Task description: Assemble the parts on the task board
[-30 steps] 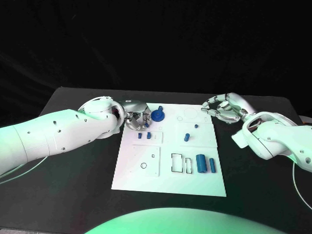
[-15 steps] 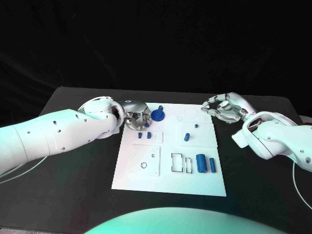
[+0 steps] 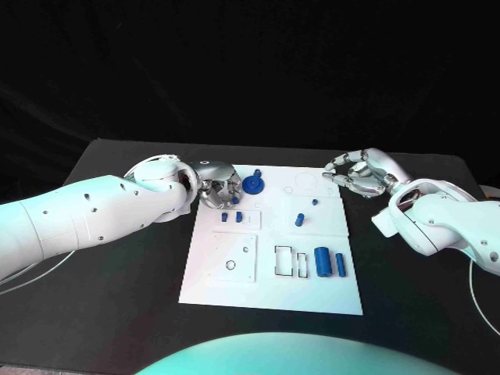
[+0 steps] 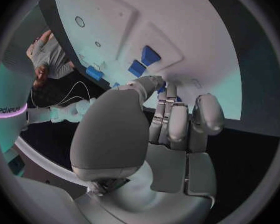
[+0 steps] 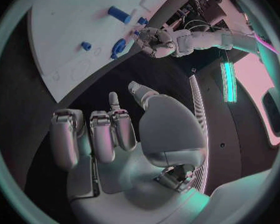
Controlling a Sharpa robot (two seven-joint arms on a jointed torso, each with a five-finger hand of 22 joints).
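The white task board [image 3: 273, 285] lies in the middle of the table. My left hand [image 3: 219, 187] rests at its far left corner, thumb and fingers pinching a small blue peg; in the left wrist view a bit of blue shows between the fingertips [image 4: 160, 88]. The right wrist view shows that hand [image 5: 154, 41] beside a blue round part [image 5: 119, 47] with an upright stem. Two small blue blocks [image 3: 231, 216] lie just nearer. My right hand [image 3: 357, 173] hovers off the board's far right corner, fingers curled, nothing in it.
A small peg [image 3: 314, 202] and a short blue piece [image 3: 300, 219] sit mid-board. Two blue cylinders [image 3: 322, 262] [image 3: 341, 264] stand by rectangular slot outlines [image 3: 285, 262]. A ring outline [image 3: 230, 266] marks the near left panel. Black table [image 3: 126, 266] surrounds the board.
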